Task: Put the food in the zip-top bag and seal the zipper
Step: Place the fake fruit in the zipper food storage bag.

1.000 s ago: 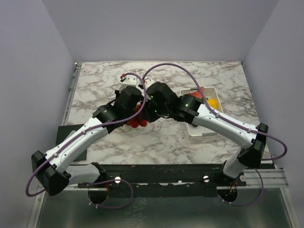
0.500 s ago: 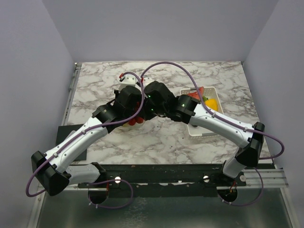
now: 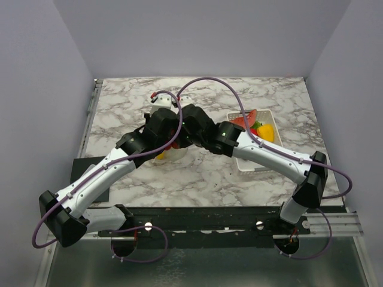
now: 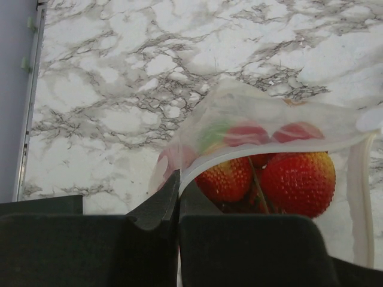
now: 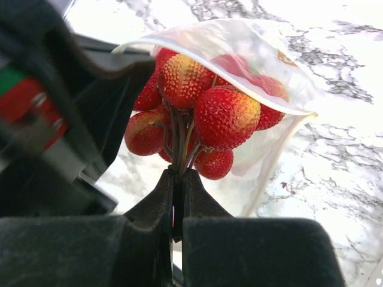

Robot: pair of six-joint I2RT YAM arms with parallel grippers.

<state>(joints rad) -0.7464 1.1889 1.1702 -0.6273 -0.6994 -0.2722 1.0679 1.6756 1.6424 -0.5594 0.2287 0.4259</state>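
The clear zip-top bag (image 4: 239, 113) hangs from my left gripper above the marble table with its mouth held open. My left gripper (image 4: 178, 182) is shut on the whitish zipper strip (image 4: 209, 161) at the mouth's edge. My right gripper (image 5: 178, 176) is shut on the stems of a bunch of red berries (image 5: 209, 113), which sits in the bag's mouth (image 5: 257, 48). The berries also show in the left wrist view (image 4: 293, 182). Green and red pieces (image 4: 212, 134) show through the plastic. In the top view both grippers (image 3: 163, 133) (image 3: 188, 128) meet over the bag (image 3: 173, 154).
A white basket (image 3: 254, 160) stands to the right under my right arm, holding a watermelon slice (image 3: 244, 119), a yellow piece (image 3: 267, 131) and a green piece. A dark mat (image 3: 84, 167) lies at the front left under the left arm.
My right gripper has moved left and further back with the berries, bringing them from in front of the grippers into the bag's mouth. The left gripper has kept hold of the bag.
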